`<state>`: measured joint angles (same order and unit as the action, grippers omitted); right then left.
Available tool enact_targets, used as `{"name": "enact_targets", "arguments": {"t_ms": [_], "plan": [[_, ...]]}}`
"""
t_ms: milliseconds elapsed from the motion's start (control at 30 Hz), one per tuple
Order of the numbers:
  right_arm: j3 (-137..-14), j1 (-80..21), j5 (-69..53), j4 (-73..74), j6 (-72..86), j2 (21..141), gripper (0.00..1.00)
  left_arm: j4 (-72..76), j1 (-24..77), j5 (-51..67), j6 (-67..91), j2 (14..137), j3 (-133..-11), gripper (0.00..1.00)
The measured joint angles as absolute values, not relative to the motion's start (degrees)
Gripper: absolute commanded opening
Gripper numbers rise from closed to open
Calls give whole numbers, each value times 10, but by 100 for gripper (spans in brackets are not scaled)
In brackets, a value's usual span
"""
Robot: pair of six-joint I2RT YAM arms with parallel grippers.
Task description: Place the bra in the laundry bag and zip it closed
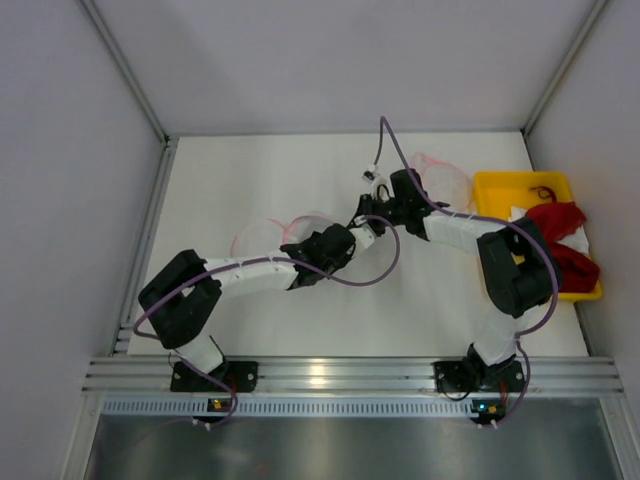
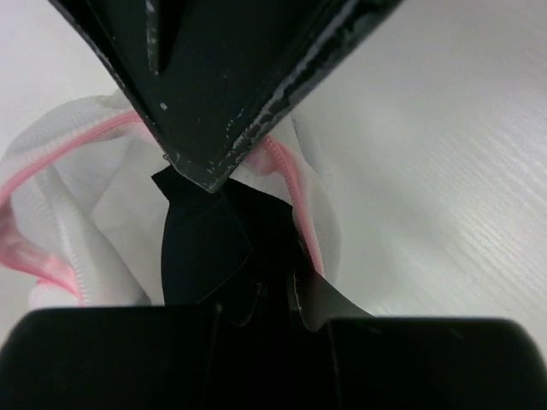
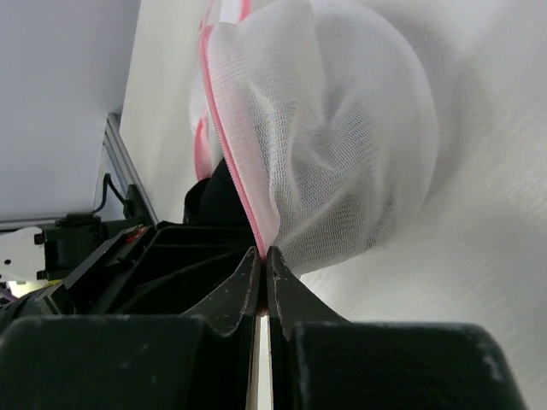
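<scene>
The laundry bag (image 1: 268,236) lies mid-table, white mesh with pink zip trim. My right gripper (image 1: 372,224) is shut on its pink rim; in the right wrist view the fingertips (image 3: 263,256) pinch the trim and the mesh (image 3: 342,145) bulges beyond them. My left gripper (image 1: 348,242) sits right against it and is shut on the black bra (image 2: 205,248). In the left wrist view the bra hangs from my gripper (image 2: 273,295) into the bag's opening (image 2: 77,171), under the right gripper's fingers (image 2: 214,120). Most of the bra is hidden by the grippers.
A second mesh bag (image 1: 442,182) lies at the back right. A yellow tray (image 1: 520,184) at the right edge holds red garments (image 1: 562,238). White walls and metal posts enclose the table; an aluminium rail (image 1: 340,375) runs along the near edge.
</scene>
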<state>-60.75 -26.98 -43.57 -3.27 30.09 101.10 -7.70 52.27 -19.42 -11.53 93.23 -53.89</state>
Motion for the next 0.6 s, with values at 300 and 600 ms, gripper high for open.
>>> {"name": "enact_targets", "arguments": {"t_ms": [300, 600], "plan": [[-575, -256, -399, -41, 312, 995, 0, -66, 519, -157, -88, 966, -556, 0], [-544, -271, -436, -36, 337, 973, 0, -126, 394, -210, 72, 963, -594, 0]]}}
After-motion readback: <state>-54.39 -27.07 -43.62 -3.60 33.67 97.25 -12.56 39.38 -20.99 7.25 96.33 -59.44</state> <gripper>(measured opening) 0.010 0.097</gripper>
